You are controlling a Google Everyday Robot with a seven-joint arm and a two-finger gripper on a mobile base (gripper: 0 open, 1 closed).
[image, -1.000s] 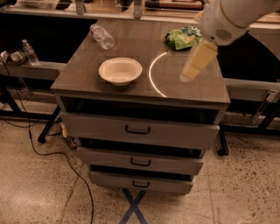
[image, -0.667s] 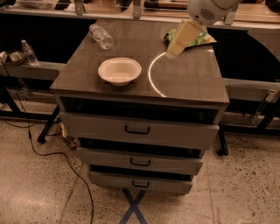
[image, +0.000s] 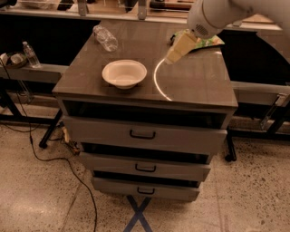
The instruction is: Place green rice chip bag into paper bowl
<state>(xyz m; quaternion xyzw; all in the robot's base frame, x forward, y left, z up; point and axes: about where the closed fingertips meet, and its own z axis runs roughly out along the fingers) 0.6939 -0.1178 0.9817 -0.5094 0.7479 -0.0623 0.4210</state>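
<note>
The pincer (image: pixel 172 56) hangs just beside green rice chip bag (image: pixel 208 41), lettering unreadable.

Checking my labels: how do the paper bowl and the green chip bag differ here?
The paper bowl is off-white and plain; the green rice chip bag is bright green. The bowl stands in full view at the left of the cabinet top; the bag lies at the back right, partly hidden by the arm, whose claw points down just left of it. Both rest on the same top, apart.
</note>
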